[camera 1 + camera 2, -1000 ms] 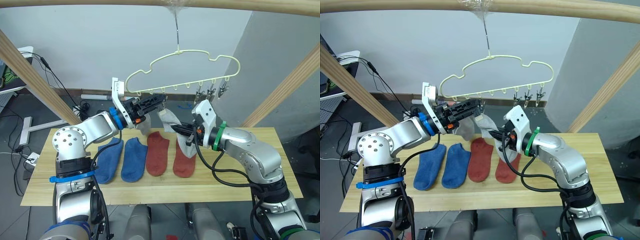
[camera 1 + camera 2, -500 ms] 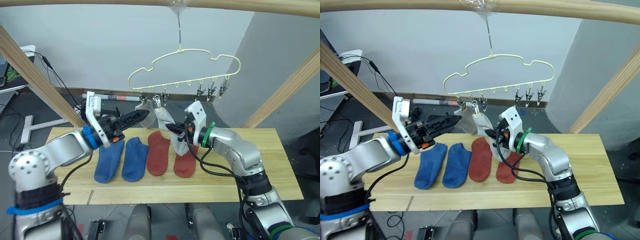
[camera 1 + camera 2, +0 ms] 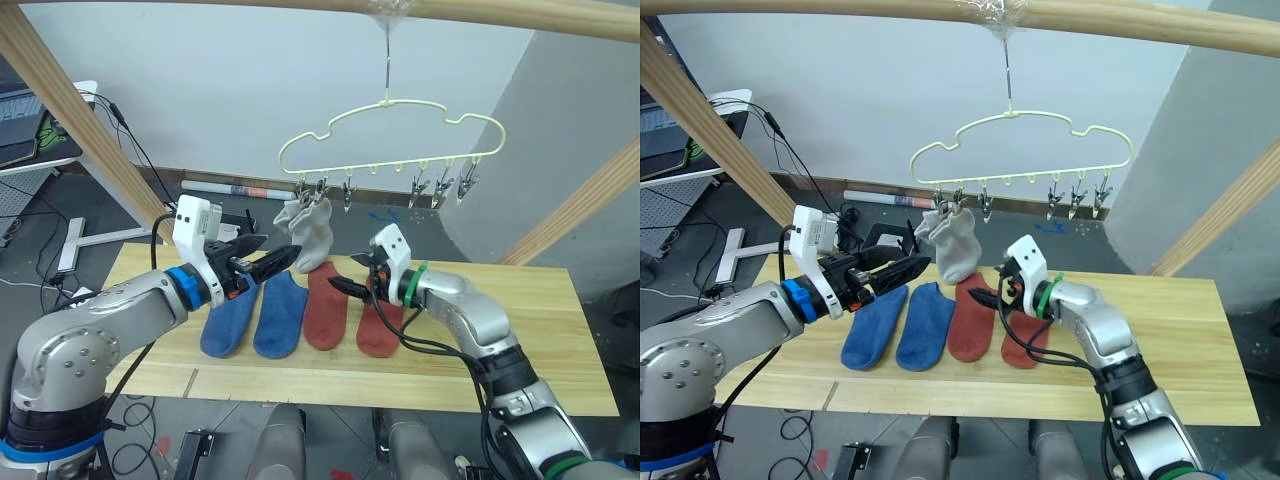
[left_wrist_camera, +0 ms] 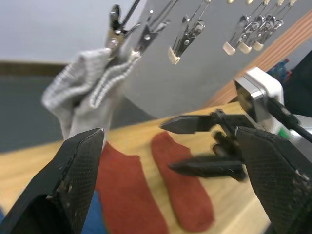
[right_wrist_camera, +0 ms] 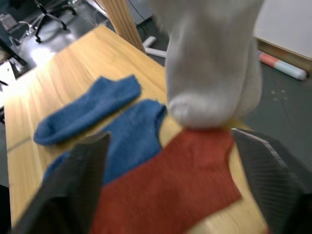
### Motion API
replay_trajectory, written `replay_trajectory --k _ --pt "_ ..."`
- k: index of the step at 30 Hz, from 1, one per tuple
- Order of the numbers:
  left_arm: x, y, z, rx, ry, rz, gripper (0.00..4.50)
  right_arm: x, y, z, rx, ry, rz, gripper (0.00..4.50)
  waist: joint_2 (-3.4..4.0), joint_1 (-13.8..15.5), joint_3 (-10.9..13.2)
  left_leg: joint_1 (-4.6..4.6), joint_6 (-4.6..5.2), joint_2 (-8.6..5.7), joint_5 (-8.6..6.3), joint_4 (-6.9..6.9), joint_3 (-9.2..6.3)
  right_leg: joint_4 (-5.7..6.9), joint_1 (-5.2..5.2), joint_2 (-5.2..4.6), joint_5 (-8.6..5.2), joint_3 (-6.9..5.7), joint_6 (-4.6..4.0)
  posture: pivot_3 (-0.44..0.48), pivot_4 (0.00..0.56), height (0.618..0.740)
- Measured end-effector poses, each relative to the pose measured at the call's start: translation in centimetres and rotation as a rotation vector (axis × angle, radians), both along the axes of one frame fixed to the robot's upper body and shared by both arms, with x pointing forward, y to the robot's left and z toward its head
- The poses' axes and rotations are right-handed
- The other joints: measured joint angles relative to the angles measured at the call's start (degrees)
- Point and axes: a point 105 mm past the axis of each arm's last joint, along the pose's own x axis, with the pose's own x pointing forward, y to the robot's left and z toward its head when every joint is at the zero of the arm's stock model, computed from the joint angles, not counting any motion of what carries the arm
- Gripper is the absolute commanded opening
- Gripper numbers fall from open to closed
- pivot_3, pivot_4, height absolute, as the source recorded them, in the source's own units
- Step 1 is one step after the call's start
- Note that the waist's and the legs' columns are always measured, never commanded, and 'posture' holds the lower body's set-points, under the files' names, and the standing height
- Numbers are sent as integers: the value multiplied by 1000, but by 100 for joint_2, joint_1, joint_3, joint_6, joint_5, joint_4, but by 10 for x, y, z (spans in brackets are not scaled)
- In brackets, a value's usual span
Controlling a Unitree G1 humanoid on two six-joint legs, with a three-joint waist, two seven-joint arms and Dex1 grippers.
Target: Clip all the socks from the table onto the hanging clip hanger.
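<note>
The pale-yellow clip hanger (image 3: 392,138) hangs from the top beam. Two light grey socks (image 3: 309,234) dangle together from its leftmost clips (image 4: 115,35), held by no gripper. Two blue socks (image 3: 229,316) (image 3: 282,313) and two rust-red socks (image 3: 325,306) (image 3: 378,322) lie side by side on the table (image 3: 560,340). My left gripper (image 3: 278,255) is open, just left of and below the grey socks, above the blue ones. My right gripper (image 3: 348,274) is open too, low over the red socks and just right of the hanging grey pair.
Several free clips (image 3: 441,186) hang along the hanger's middle and right. Slanted wooden frame poles stand at the left (image 3: 80,110) and right (image 3: 590,200), with the beam (image 3: 480,8) overhead. Bare table top lies to the right of the socks.
The right gripper has opened and let go of the grey sock, which now hangs from its clip. The left gripper has come down and away from the clips. The camera has shifted.
</note>
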Motion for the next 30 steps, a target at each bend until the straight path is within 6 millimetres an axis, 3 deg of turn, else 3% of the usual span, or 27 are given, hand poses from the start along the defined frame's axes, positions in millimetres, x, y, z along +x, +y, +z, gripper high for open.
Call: replay_trajectory --k 6,9,12,16,22,30 --pt "5 -19 -14 68 -75 -53 4500 -13 -37 0 -115 -84 -42 4473 5 2 -10 -2 0 -1 0 5 1 1 2 -2 1 0 3 72 187 740" --pt "16 -31 -16 68 -154 -40 3918 -18 -51 20 -123 -152 -71 4500 2 -12 -15 -2 0 -2 1 12 1 2 3 -2 5 1 6 44 194 740" --pt "32 -46 -15 95 -255 -18 3040 -23 -54 49 -68 -230 -79 4500 2 -66 -21 3 3 -1 5 14 2 5 6 -1 7 1 13 25 186 740" --pt "46 -59 -24 138 -327 20 3040 -31 -54 66 -40 -283 -76 4500 4 -153 -31 2 4 -3 6 16 4 4 9 -2 17 4 3 -2 174 740" --pt "73 -80 -24 90 -405 154 3040 -37 -53 75 -24 -326 -87 4500 4 -198 -41 2 6 -4 7 31 4 4 15 -1 29 4 7 -51 172 740" --pt "91 -90 -25 98 -442 213 3040 -36 -52 81 -18 -351 -104 4500 5 -336 -43 5 16 -4 16 36 5 8 19 -1 41 5 11 -72 180 740"
